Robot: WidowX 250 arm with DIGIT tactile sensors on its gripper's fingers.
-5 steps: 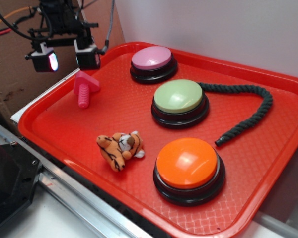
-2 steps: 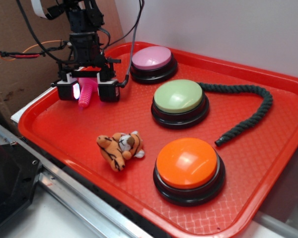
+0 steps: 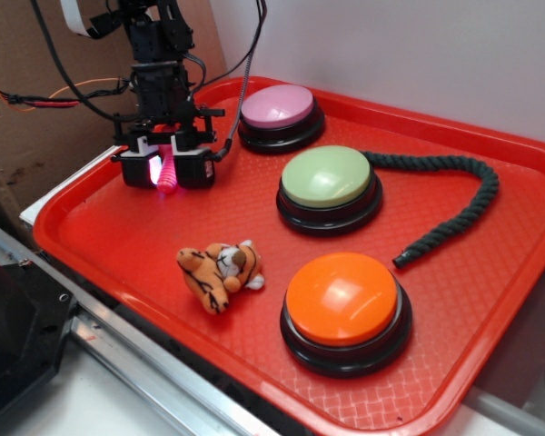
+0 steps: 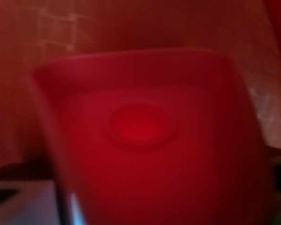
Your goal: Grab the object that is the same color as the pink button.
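The object, a small hot-pink toy bolt [image 3: 169, 171], lies at the back left of the red tray [image 3: 118, 232]. Only its ribbed shaft shows, between the two black fingers. My gripper [image 3: 166, 175] has come down over it from above, and its fingers press close on both sides of the shaft. In the wrist view the bolt's head [image 4: 140, 140] fills the frame as a blurred red shape with a round dimple. The pink button [image 3: 277, 106], pale pink on a black base, stands at the back of the tray, just right of the gripper.
A green-topped button [image 3: 327, 177] and an orange-topped button [image 3: 342, 298] stand on the tray's right half. An orange plush tiger [image 3: 221, 272] lies near the front rim. A dark rope [image 3: 454, 195] curves at the back right. Cables hang behind the arm.
The gripper came from above the tray's back left corner down over the bolt. Its fingers have since drawn closer together around the shaft.
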